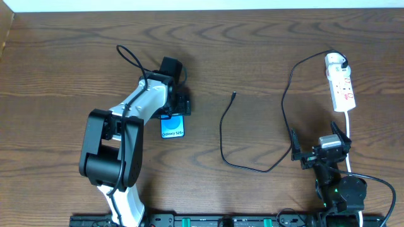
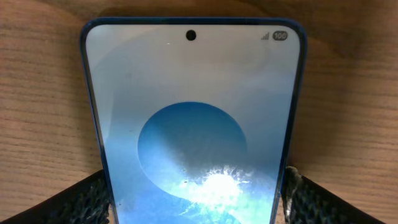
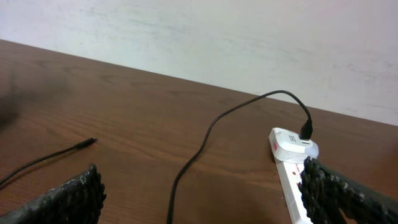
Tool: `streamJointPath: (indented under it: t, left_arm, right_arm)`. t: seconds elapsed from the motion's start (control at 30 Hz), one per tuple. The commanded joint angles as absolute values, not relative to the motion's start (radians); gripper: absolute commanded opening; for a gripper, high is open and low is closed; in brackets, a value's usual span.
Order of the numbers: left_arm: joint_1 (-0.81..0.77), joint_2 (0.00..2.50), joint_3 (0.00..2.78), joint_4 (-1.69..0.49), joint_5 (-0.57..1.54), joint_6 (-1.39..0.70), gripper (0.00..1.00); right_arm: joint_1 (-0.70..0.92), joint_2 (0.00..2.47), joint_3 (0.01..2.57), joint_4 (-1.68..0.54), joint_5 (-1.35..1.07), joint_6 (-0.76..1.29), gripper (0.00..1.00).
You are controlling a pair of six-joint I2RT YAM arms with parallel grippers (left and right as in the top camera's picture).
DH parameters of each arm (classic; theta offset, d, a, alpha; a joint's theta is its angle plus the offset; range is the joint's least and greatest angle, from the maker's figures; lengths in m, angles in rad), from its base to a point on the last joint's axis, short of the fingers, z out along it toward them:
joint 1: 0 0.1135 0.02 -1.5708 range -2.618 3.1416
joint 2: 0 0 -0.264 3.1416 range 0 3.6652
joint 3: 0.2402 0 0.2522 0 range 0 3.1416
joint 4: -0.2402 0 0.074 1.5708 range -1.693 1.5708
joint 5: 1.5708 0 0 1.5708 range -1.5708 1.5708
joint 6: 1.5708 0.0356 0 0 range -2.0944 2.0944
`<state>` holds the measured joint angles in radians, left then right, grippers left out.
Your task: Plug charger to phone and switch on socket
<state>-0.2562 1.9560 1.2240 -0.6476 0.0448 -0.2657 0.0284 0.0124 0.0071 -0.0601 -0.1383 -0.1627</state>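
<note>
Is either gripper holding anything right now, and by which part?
The right gripper holds nothing. The left gripper straddles the long edges of the phone; whether it actually grips them cannot be told.

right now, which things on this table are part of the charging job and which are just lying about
For the job: slim rectangular smartphone with lit blue screen; long thin black charger cable; narrow white power strip.
Just there: brown wooden table; white wall behind it.

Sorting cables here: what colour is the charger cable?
The charger is black; overhead view shows it best.
</note>
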Motion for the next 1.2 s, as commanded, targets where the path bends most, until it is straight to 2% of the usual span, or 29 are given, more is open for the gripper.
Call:
streamJointPath:
  t: [0.0,0.63,0.93,1.17]
  left_arm:
    - [-0.266,2.052,1.182,-0.645,0.055,-0.268,0.89]
    - [-0.266,2.101,1.181,-0.650,0.006,-0.267,0.88]
    - [-0.266,2.115,1.182,-0.650,0.007,-0.268,0.71]
    - [-0.265,2.109,1.232,-0.705,0.007,-0.268,0.68]
  right_arm:
    - [0.028,0.007,0.006,-0.064,-0.141,-0.162,0.99]
    - [0.028,0.007,0.006,-0.064,-0.141,-0.162,0.99]
    - [0.028,0.007,0.006,-0.064,-0.141,-0.162,0.99]
    - [0.028,0.007,0.006,-0.064,-0.141,-0.162,0.99]
